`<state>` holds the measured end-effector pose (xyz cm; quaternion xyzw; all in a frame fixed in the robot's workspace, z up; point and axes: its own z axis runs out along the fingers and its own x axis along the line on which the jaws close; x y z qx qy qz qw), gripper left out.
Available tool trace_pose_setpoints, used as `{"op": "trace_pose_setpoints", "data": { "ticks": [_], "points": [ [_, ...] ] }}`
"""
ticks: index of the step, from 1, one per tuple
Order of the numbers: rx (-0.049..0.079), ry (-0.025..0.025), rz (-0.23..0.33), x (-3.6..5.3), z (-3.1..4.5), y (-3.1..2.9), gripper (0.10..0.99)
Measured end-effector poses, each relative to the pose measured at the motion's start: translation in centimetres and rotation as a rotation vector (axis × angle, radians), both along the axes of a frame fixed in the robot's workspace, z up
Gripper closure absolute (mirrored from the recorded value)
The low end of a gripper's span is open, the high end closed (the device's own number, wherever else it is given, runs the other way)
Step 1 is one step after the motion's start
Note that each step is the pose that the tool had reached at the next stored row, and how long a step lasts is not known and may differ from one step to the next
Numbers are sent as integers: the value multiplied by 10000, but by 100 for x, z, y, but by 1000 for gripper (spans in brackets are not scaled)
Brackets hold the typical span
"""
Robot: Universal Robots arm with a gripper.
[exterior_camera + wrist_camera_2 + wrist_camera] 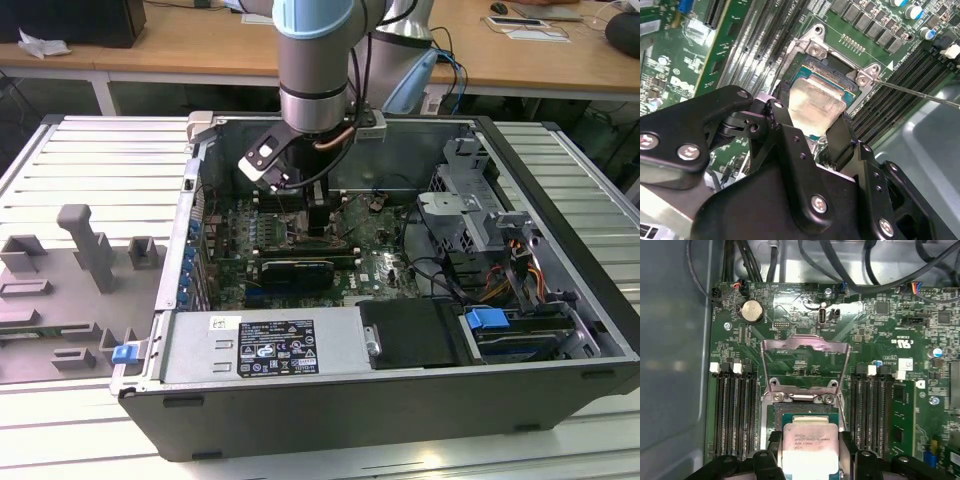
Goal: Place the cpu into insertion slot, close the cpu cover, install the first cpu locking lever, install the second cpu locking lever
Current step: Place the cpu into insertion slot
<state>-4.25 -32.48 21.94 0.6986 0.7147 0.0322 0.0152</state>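
1. The cpu (816,102) is held between the jaws of the gripper (811,117), which are clenched on two opposite edges. Its silvery face is turned toward the wrist.
2. The insertion slot (835,65) lies directly under the jaws, with its far part exposed just past the fingertips.
3. The chip's edges are seen roughly parallel to the slot's rim. Whether it is fully seated cannot be told.
4. The cpu cover (805,344) is swung open and stands beyond the slot, clear of the jaws.
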Motion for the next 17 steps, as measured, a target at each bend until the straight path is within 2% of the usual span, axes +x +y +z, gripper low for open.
{"op": "trace_pose_setpoints", "data": {
  "ticks": [1,3,17],
  "points": [
    [-3,0,-37,0,-28,37,549],
    [-5,-1,-269,0,-108,58,549],
    [-17,0,-309,6,-185,58,549]
  ]
}}
